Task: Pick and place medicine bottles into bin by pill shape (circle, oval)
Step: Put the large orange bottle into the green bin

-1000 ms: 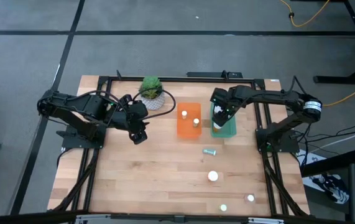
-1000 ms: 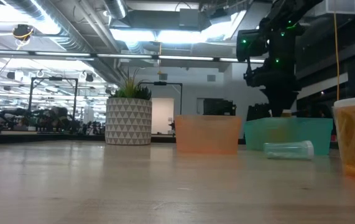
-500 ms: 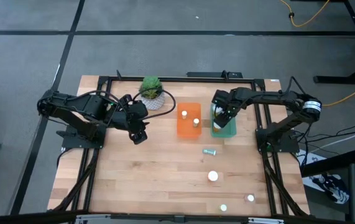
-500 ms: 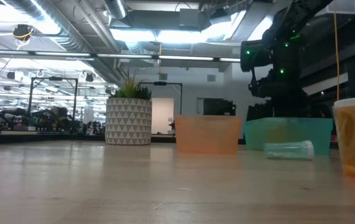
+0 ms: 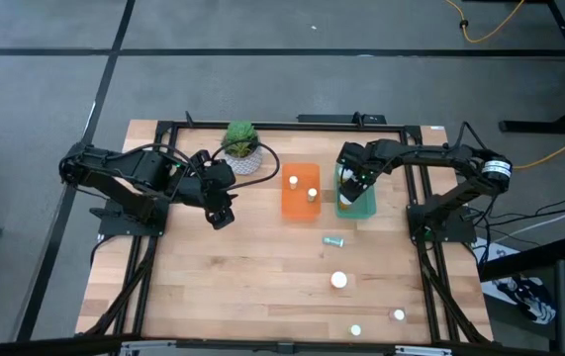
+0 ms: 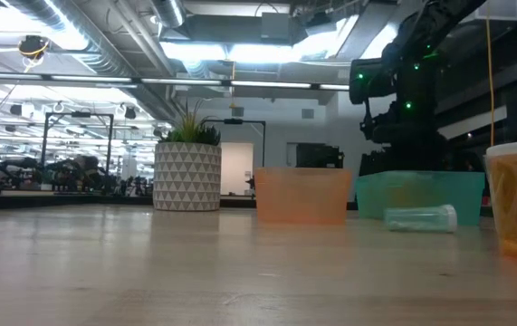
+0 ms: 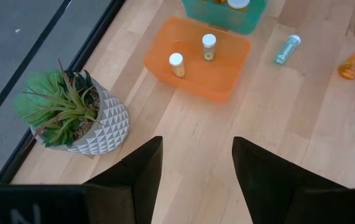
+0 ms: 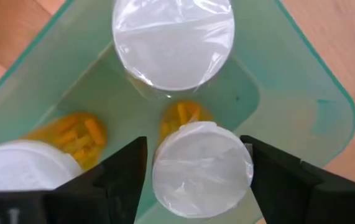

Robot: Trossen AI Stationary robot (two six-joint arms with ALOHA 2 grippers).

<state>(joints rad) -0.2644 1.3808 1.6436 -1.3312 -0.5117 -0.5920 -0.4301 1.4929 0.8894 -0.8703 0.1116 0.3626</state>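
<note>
Right tool [image 8: 196, 177] is spread around a light, rigid, slippery medicine bottle [image 8: 202, 169]; gripping below its cap is advised.

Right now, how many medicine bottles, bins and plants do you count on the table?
medicine bottles: 9 (2 in the orange bin, 3 in the teal bin, 4 loose)
bins: 2
potted plant: 1
Total: 12

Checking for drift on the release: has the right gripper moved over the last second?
Yes. The right gripper has dropped lower into the green bin; in the low view its arm now sits closer to the bin's rim.
</note>
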